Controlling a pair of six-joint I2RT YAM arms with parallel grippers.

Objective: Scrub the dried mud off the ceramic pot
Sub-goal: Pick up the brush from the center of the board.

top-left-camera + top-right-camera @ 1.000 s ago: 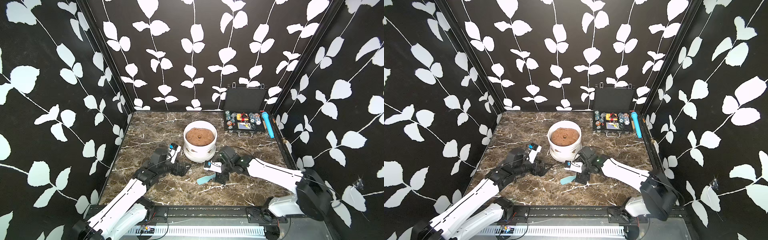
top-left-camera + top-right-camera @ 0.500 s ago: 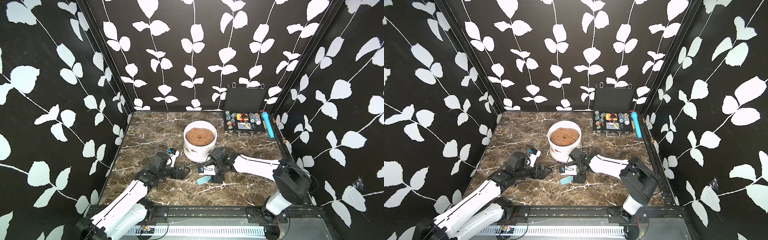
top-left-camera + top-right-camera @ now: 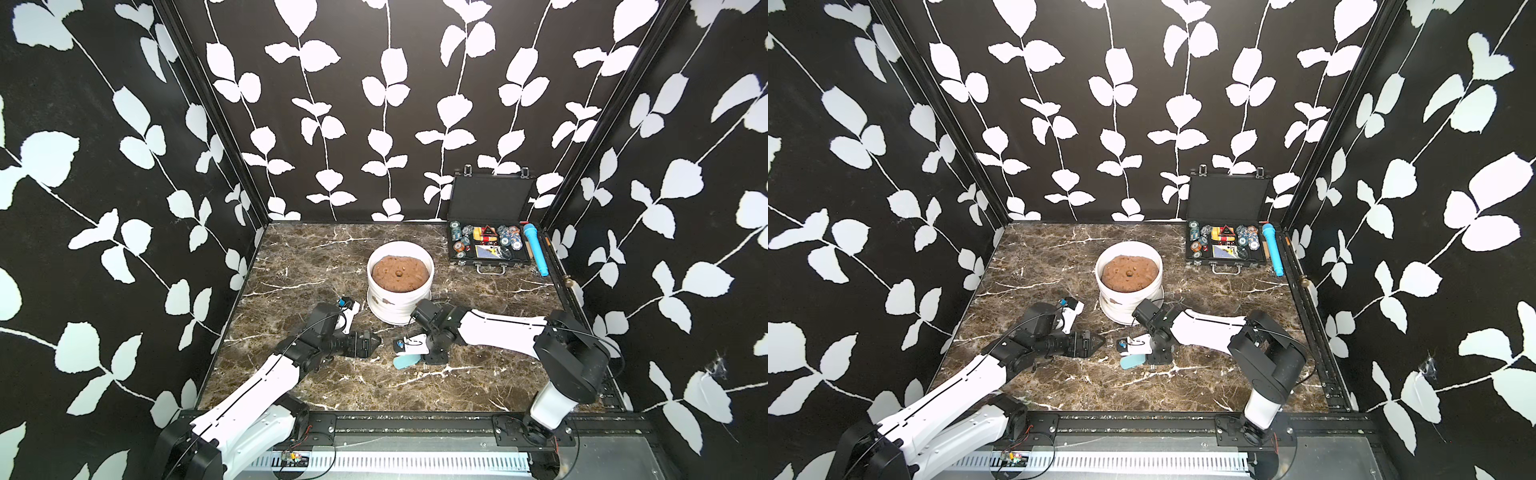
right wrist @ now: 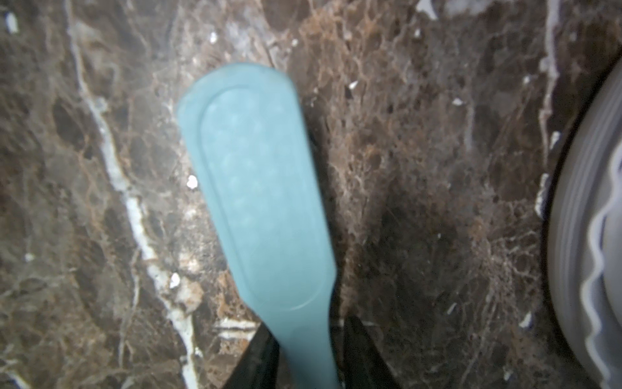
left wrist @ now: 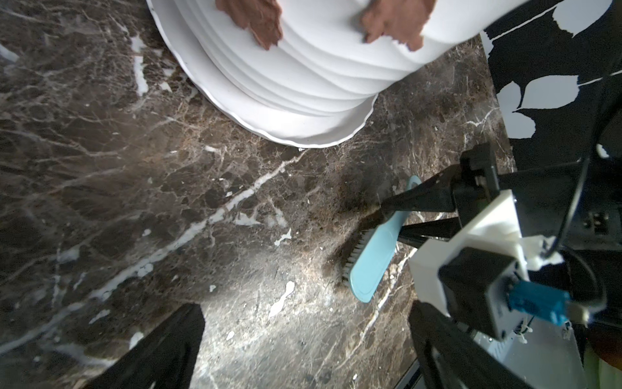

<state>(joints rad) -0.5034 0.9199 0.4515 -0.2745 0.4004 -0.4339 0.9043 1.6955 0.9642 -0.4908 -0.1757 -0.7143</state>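
The right fingers [image 4: 259, 363] have narrowed around the brush [image 3: 405, 360] handle on the desk [image 3: 332, 257] (clamped yet? I cannot tell); the left fingers [image 5: 161, 353] stay wide apart. The pot [image 3: 392, 305], 2 mud [image 5: 259, 20] blotches unscrubbed, stands just beyond.

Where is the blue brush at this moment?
In both top views the brush lies on the table just in front of the pot, its handle between the right end effector's jaws.

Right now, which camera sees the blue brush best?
The left wrist view: the blue brush looks sharp there, showing bristles, head and handle. The right wrist view shows only its blurry back. In both top views it is a tiny blue patch.
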